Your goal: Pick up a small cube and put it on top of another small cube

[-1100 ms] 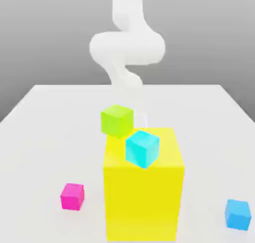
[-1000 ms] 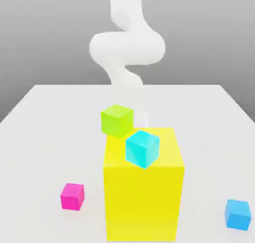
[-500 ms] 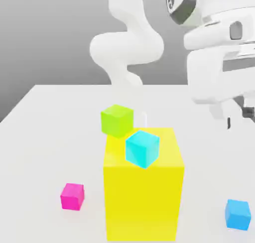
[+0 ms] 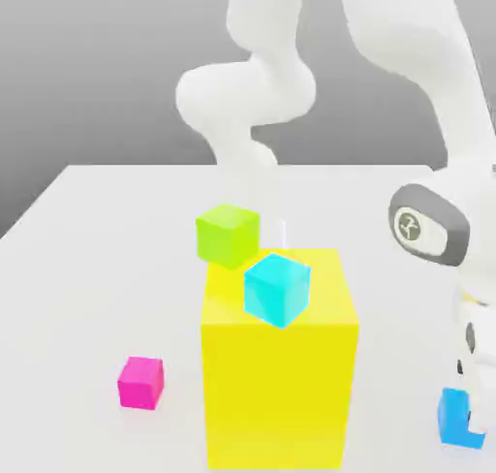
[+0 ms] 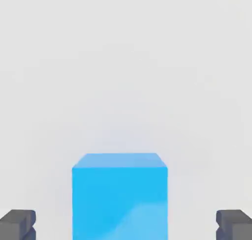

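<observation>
We are seeing the pale table (image 4: pixel 107 287) spreading beneath the hand and reaching well past it towards the exterior view's left. The white arm (image 4: pixel 426 59) is now bending down on the exterior view's right; half a second ago its hand was hanging higher, and before that it was out of that view. The yellow block (image 4: pixel 279 394) is standing well apart from the hand, towards the exterior view's left, keeping its earlier place. We are finding the gripper (image 5: pixel 126 225) lowered and pointing down at the small blue cube, its two fingers standing wide, one on either side, with a gap showing between each and the cube; it is holding nothing. Farther from the hand, the cyan cube (image 4: pixel 277 290) is showing against the block's top, and the green cube (image 4: pixel 228 236) is showing by the block's far corner; we cannot tell what that one is resting on. The small blue cube (image 4: pixel 453 418) is sitting on the table between the spread fingers, unmoved, the hand now partly covering it. The magenta cube (image 4: pixel 141 383) is lying farthest from the hand, beyond the block, also unmoved.
</observation>
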